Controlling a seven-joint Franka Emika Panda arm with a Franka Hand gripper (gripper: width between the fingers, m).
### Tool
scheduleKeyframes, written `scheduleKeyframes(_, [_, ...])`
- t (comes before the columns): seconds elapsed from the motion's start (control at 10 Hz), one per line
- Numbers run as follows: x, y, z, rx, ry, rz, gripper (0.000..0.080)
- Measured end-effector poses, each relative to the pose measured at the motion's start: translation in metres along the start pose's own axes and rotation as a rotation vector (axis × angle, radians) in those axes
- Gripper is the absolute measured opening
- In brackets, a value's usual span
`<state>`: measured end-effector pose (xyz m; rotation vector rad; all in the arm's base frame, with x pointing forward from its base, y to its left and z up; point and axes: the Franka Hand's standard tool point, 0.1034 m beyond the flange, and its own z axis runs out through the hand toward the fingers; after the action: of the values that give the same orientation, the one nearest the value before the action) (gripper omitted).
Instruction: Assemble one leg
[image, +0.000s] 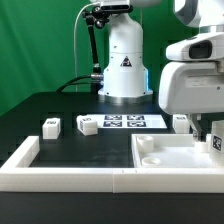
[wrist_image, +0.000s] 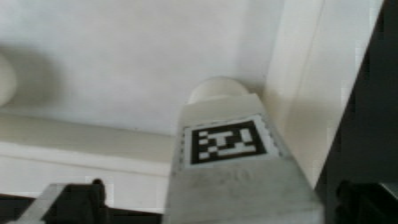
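Filling most of the wrist view, one leg (wrist_image: 228, 150) appears as a pale tapering post with a black-and-white square tag on its face, set between the two dark fingertips (wrist_image: 68, 203) at the frame's edge. The gripper (wrist_image: 210, 208) is open around this leg. Behind the leg lies the smooth white surface of the large panel (wrist_image: 107, 70), with a raised wall running past it.

Only the exterior view gives the wider layout. There the gripper (image: 212, 138) hangs at about three o'clock in the frame, one finger showing below its bulky white housing, and just a small tagged corner of the leg between the open fingers peeks out over the panel (image: 175, 152), which lies at about four o'clock with a corner recess visible. Three more legs rest on the black table (image: 60, 105): one (image: 50, 125) at nine o'clock, another (image: 87, 125) just beside it toward the centre, and a third (image: 180, 122) near the gripper. The marker board (image: 133, 122) lies flat at the centre, in front of the arm's white base (image: 125, 65) at twelve o'clock. A white rail (image: 70, 178) borders the table's near edge. None of these loose legs, the board or the base shows in the wrist view.
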<state>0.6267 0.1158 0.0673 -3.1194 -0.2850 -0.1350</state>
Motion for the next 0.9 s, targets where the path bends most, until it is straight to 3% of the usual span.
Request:
scheduleKeyframes(0.1, [-0.0001,-0.0002,0.0001,0.0,0.0,0.007,0.0649])
scheduleKeyframes(0.2, [-0.0002,0.0,0.0001,0.0,0.0,0.007,0.0516])
scheduleKeyframes(0.3, [-0.0002,0.0,0.0001,0.0,0.0,0.007,0.0516])
scheduleKeyframes(0.4, [-0.0002,0.0,0.0002,0.0,0.0,0.007,0.0376])
scheduleKeyframes(0.5, [-0.0003,0.0001,0.0002,0.0,-0.001,0.007,0.0291])
scheduleKeyframes(0.9, [-0.0004,-0.0003,0.0003,0.002,0.0,0.072,0.0291])
